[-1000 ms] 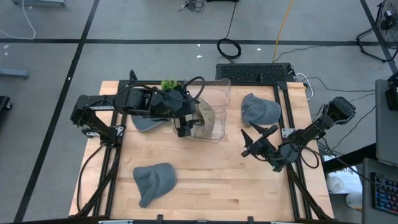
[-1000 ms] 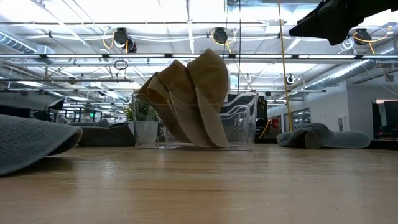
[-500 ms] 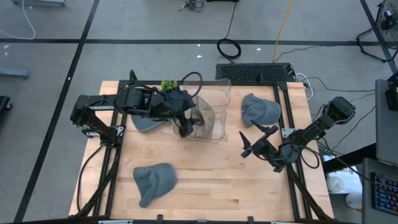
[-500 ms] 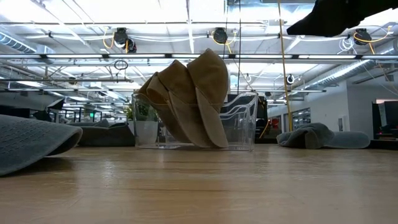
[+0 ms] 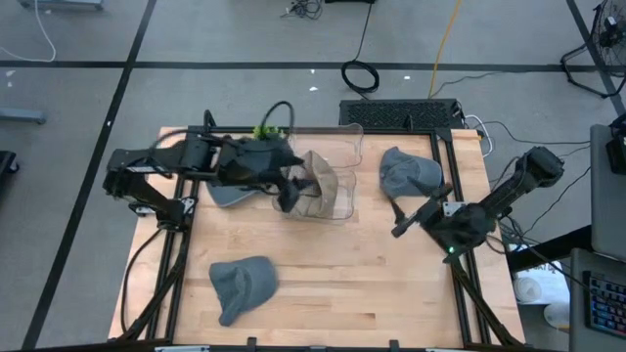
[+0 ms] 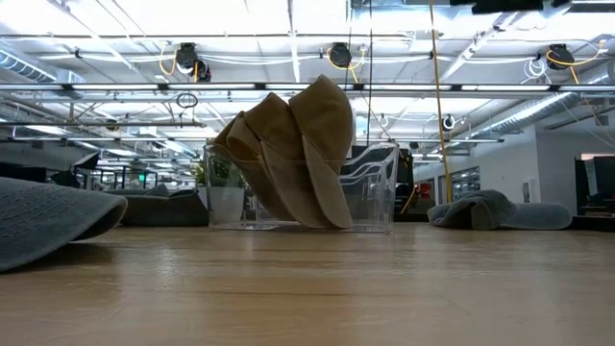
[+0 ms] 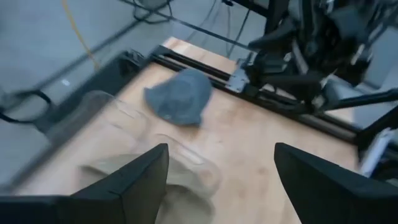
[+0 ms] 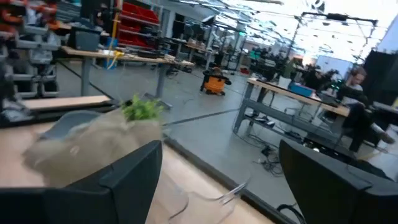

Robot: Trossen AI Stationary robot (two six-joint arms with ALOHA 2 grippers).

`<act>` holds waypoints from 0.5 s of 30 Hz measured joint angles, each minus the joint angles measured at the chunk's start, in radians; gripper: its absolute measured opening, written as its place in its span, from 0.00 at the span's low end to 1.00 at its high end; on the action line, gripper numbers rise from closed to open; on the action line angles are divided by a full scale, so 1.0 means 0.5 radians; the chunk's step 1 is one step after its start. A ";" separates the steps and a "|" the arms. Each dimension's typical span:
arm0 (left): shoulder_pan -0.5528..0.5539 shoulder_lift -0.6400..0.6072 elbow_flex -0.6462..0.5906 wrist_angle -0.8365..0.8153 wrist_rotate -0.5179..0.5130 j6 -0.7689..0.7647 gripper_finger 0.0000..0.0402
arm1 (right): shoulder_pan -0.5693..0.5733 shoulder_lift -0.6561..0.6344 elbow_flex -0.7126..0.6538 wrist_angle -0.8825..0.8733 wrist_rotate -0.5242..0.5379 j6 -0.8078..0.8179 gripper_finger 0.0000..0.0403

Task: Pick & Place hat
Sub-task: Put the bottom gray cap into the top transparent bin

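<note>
Three tan hats (image 5: 319, 184) (image 6: 293, 159) stand on their brims inside a clear plastic bin (image 5: 349, 145) (image 6: 373, 187) at the table's far middle. My left gripper (image 5: 291, 194) (image 7: 221, 186) hangs open just over the bin's near left corner, with a tan hat (image 7: 155, 171) below its fingers. My right gripper (image 5: 399, 228) (image 8: 221, 186) is open and raised over the table's right half, facing the bin. Grey hats lie flat at far right (image 5: 409, 171) (image 7: 180, 96), near left (image 5: 243, 284) (image 6: 48, 216), and under the left arm (image 5: 223, 193).
A small green plant (image 5: 266, 132) (image 8: 143, 110) stands at the bin's far left corner. Bare wood (image 5: 342, 274) stretches across the table's near middle. Black frame rails run along the left and right edges (image 5: 460, 284). Cables lie on the floor beyond the far edge.
My right gripper has risen and left the top of the low view, and its arm has drawn back toward the right edge. My left arm has pulled back a little toward the left edge while its gripper stays over the bin's near left corner. The hats have kept still.
</note>
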 joint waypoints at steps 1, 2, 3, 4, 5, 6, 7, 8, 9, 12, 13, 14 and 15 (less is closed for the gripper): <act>-0.011 -0.031 0.000 -0.024 -0.028 0.054 0.73 | -0.026 -0.053 0.043 -0.098 -0.001 0.000 0.78; -0.017 -0.057 0.000 -0.034 -0.059 0.112 0.72 | -0.053 -0.103 0.091 -0.225 -0.004 0.000 0.78; -0.023 -0.083 0.000 -0.042 -0.084 0.172 0.71 | -0.084 -0.150 0.140 -0.364 -0.002 0.002 0.78; -0.024 -0.123 0.001 -0.078 -0.110 0.234 0.70 | -0.112 -0.191 0.202 -0.505 -0.001 0.010 0.78; -0.026 -0.164 -0.001 -0.128 -0.118 0.291 0.69 | -0.143 -0.223 0.265 -0.632 -0.003 0.021 0.78; -0.026 -0.201 -0.002 -0.159 -0.121 0.336 0.68 | -0.175 -0.251 0.326 -0.734 -0.002 0.034 0.78; -0.023 -0.233 -0.001 -0.169 -0.122 0.376 0.67 | -0.213 -0.273 0.389 -0.815 -0.002 0.040 0.78; -0.019 -0.278 0.001 -0.196 -0.122 0.426 0.66 | -0.249 -0.289 0.452 -0.877 -0.003 0.040 0.78; -0.018 -0.326 0.001 -0.256 -0.123 0.477 0.66 | -0.291 -0.304 0.509 -0.928 -0.003 0.033 0.78; -0.018 -0.452 0.001 -0.330 -0.124 0.590 0.64 | -0.424 -0.327 0.664 -1.053 -0.004 0.008 0.78; -0.018 -0.497 -0.001 -0.363 -0.119 0.626 0.64 | -0.466 -0.330 0.703 -1.100 -0.002 0.007 0.78; -0.018 -0.538 -0.002 -0.366 -0.109 0.671 0.64 | -0.507 -0.331 0.739 -1.148 -0.002 0.005 0.78; -0.018 -0.588 -0.002 -0.361 -0.108 0.715 0.64 | -0.545 -0.334 0.767 -1.185 -0.003 0.003 0.78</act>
